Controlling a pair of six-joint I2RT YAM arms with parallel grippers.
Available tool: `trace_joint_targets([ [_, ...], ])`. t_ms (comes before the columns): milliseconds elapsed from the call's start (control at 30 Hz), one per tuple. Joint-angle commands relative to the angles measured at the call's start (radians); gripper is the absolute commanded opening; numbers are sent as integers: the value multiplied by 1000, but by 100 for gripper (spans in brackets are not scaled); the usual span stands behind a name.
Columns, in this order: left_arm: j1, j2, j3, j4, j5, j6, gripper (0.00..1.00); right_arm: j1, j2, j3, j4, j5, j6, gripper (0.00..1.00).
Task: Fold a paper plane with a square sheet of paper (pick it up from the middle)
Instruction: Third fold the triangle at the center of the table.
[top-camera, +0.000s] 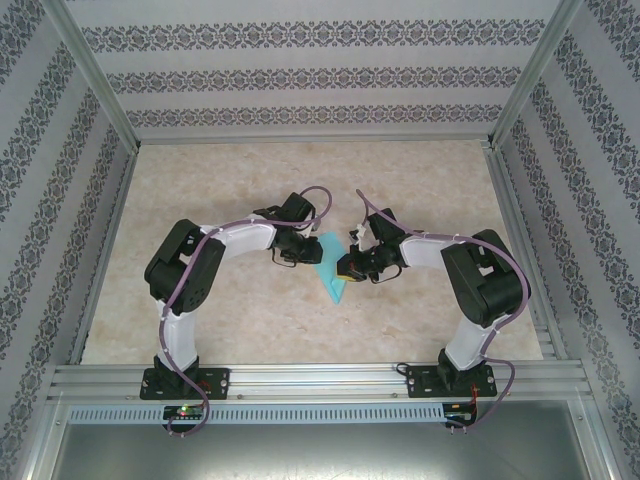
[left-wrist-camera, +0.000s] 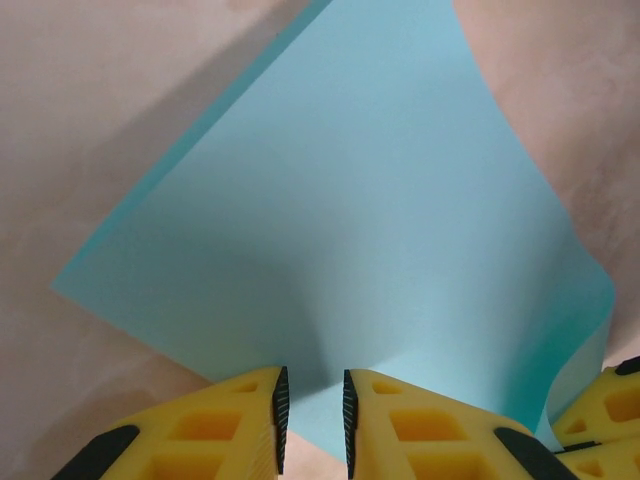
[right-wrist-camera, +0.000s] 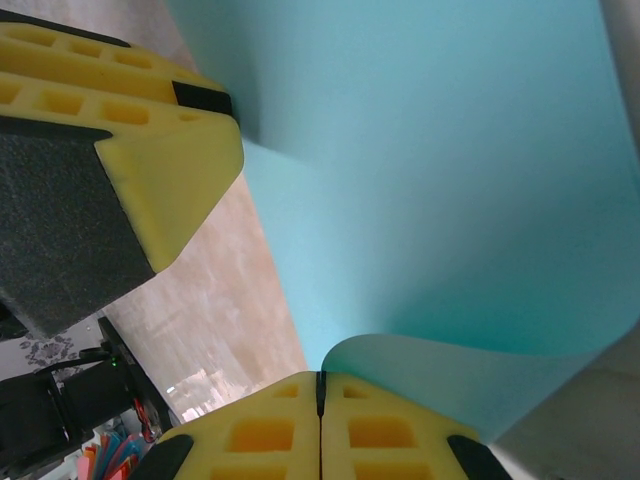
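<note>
the square sheet of paper (top-camera: 331, 277) lies near the centre of the top view, on the pale marbled table (top-camera: 250, 325), between the two arms, its lower tip pointing toward the bottom of the frame. the left end effector (top-camera: 297, 257) meets it from the left and the right end effector (top-camera: 351, 267) from the right.

in the left wrist view the yellow fingers (left-wrist-camera: 235, 425) stand slightly apart at the bottom edge. cyan paper and a sliver of table show through the narrow gap, and the sheet spreads away toward the top of the frame. its lower right corner curls toward the other arm's fingers.

in the right wrist view the fingers (right-wrist-camera: 385, 430) are pressed together at bottom centre, pinching a curled-up edge of the sheet.
</note>
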Motion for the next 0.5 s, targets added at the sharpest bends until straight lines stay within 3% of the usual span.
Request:
trace_joint_targets([
  [0, 7, 23, 18, -39, 2, 24, 26, 15, 16, 30, -20, 13, -16, 6],
  [467, 9, 32, -9, -22, 16, 25, 26, 37, 57, 78, -9, 25, 7, 6],
])
